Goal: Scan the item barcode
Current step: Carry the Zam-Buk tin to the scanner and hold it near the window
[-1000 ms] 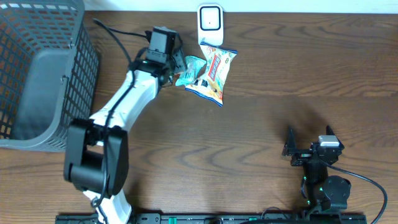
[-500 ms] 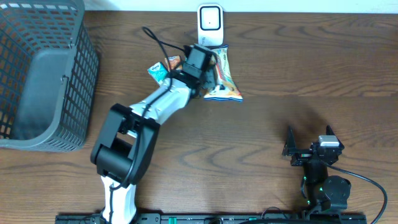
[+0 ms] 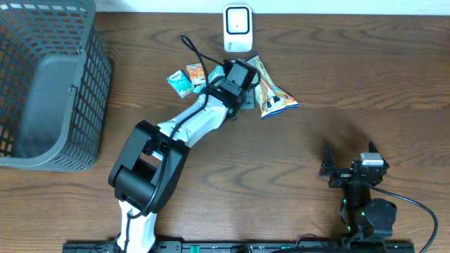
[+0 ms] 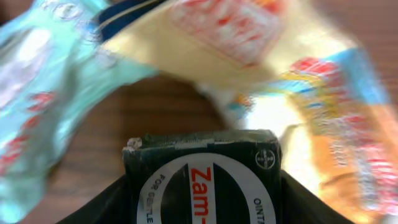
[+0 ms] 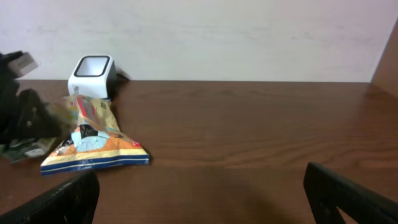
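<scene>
**Ointment box gripped on the left, scanner at 12 o'clock**

Your left arm (image 3: 190, 123) stretches from the 6 o'clock edge of the table (image 3: 365, 84) up toward 12 o'clock. Its jaws are closed on a dark green ointment box (image 4: 202, 165). In the left wrist view the box sits squarely between the two dark fingers (image 4: 112, 202). Its round white label, with red "Zam-" lettering, faces the camera. Everything beyond the box in that view is blurred. You cannot tell from any view whether the box touches the table.

The white scanner (image 3: 238, 28) stands upright at the 12 o'clock edge of the table. It is at 12 o'clock from the left wrist, near it but apart.

A yellow and orange snack bag (image 3: 273, 93) lies flat just beside the wrist at its 3 o'clock, and at about 5 o'clock from the scanner. A teal packet (image 3: 179, 81) and a second small packet (image 3: 196, 72) lie side by side at the wrist's 9 o'clock. A grey mesh basket (image 3: 49, 77) fills the 9 o'clock end of the table, well apart from the rest.

Your right arm (image 3: 365, 204) sits low at about 5 o'clock on the table, far from the items. Its jaws stand wide apart with nothing between them. In the right wrist view its two black fingers (image 5: 62, 199) frame bare wood, with the snack bag and scanner off toward 10 o'clock.
</scene>
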Motion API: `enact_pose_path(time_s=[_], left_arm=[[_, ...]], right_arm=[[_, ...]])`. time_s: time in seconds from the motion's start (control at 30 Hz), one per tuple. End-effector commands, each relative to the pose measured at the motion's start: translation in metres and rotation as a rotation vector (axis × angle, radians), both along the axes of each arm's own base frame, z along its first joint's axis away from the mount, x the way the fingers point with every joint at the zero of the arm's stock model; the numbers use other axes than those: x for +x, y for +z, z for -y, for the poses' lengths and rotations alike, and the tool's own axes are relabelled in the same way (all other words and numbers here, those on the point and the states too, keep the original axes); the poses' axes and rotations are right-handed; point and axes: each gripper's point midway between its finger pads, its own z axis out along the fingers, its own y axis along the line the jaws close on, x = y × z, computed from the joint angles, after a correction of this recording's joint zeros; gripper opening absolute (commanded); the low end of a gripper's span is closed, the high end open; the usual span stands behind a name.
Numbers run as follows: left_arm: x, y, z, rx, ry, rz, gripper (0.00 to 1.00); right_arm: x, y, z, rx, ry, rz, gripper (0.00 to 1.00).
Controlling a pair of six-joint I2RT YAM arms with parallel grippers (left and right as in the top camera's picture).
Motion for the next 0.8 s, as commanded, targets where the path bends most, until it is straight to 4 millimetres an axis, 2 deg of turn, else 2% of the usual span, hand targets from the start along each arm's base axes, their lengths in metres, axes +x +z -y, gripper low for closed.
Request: enact_pose_path(time_s=[0.0, 0.03, 0.13, 0.27, 0.37, 0.47, 0.6, 0.67, 0.77], left_arm=[[0.003, -0.002, -0.014, 0.043, 0.036, -0.002, 0.55], [0.002, -0.002, -0.014, 0.046, 0.034, -0.005, 0.58], [0.001, -0.003, -0.014, 0.047, 0.034, -0.008, 0.78], [0.004, 0.0, -0.015, 0.042, 0.039, 0.0, 0.95], [0.008, 0.015, -0.019, 0.026, 0.05, 0.025, 0.97], [0.011, 0.048, -0.026, -0.004, 0.067, 0.073, 0.98], [0.009, 0.113, -0.043, -0.059, 0.095, 0.165, 0.98], [0.0, 0.149, -0.055, -0.081, 0.109, 0.203, 0.98], [-0.024, 0.182, -0.076, -0.075, 0.116, 0.212, 0.98]], right_arm=[[0.0, 0.0, 0.002, 0.01, -0.011, 0.0, 0.99], [0.0, 0.0, 0.002, 0.01, -0.011, 0.0, 0.99], [0.0, 0.0, 0.002, 0.01, -0.011, 0.0, 0.99], [0.0, 0.0, 0.002, 0.01, -0.011, 0.0, 0.99], [0.0, 0.0, 0.002, 0.01, -0.011, 0.0, 0.99], [0.0, 0.0, 0.002, 0.01, -0.011, 0.0, 0.99], [0.0, 0.0, 0.002, 0.01, -0.011, 0.0, 0.99], [0.0, 0.0, 0.002, 0.01, -0.011, 0.0, 0.99], [0.0, 0.0, 0.002, 0.01, -0.011, 0.0, 0.99]])
